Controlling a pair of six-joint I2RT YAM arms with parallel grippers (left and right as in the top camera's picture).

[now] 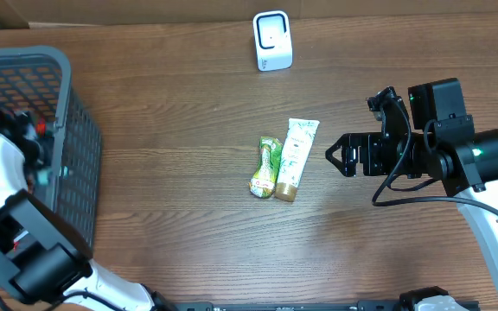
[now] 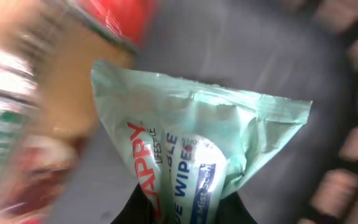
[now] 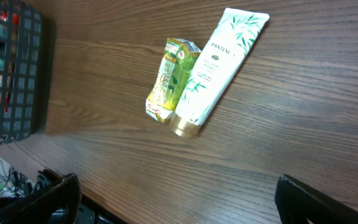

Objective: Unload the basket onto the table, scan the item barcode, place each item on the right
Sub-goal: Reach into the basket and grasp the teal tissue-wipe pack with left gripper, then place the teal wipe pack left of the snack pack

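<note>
the left pincer [image 2: 182, 210] is reaching down inside the basket [image 1: 76, 130] and squeezing tight on a green pack of wipes [image 2: 197, 137]. another blurry thing is lying next to the wipes, and it is showing a red end [image 2: 114, 18]. the right pincer [image 1: 331, 157] is hanging over the surface [image 1: 162, 104] with its fingers wide apart, holding nothing. a white tube [image 1: 296, 158] and a small green packet [image 1: 266, 167] are lying side by side, touching, near its fingers. the white scanner [image 1: 272, 41] is standing at the far edge, well apart from the basket.
</note>
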